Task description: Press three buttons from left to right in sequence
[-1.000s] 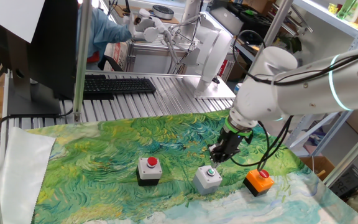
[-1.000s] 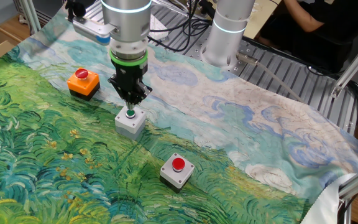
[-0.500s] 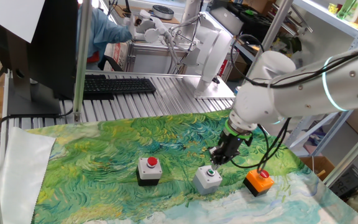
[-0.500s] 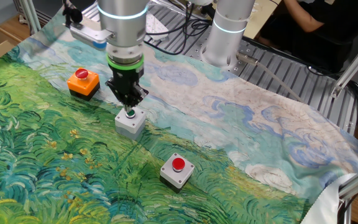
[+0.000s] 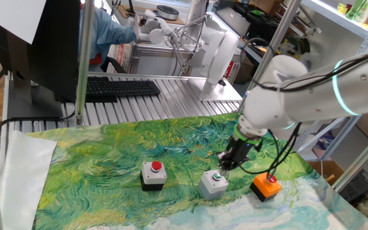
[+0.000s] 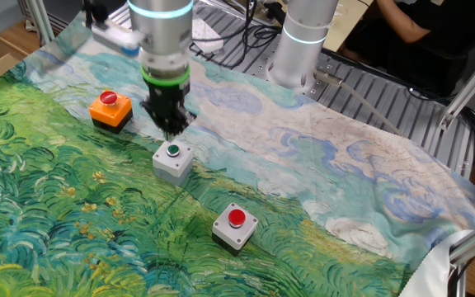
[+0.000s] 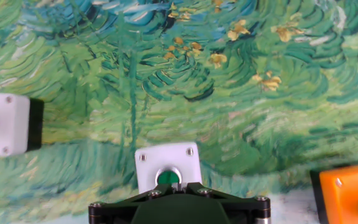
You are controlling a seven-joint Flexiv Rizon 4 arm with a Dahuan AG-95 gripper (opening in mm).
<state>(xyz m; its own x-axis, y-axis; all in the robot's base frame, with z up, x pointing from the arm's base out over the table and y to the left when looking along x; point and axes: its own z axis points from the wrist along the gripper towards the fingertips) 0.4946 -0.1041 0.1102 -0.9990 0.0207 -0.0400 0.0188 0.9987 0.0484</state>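
Three buttons sit in a row on the painted cloth. The black-and-white box with a red button [image 5: 153,174] [image 6: 236,225] [image 7: 5,123] is at one end. The grey box with a green button [image 5: 214,183] [image 6: 173,158] [image 7: 167,169] is in the middle, and the orange box with a red button [image 5: 266,185] [image 6: 110,108] [image 7: 348,193] is at the other end. My gripper [image 5: 225,165] [image 6: 170,132] [image 7: 171,185] is shut with nothing in it. It hangs tip-down just above the green button, a little toward the orange box side, with a small gap below the tip.
The green and blue painted cloth [image 5: 107,160] covers the table. A keyboard [image 5: 120,87] and a monitor stand behind it on the metal bench. My own base [image 6: 299,41] stands at the cloth's far edge. A person [image 6: 419,25] sits beyond the table.
The gripper tip was above the green button a moment ago. It now stands slightly lower, still shut.
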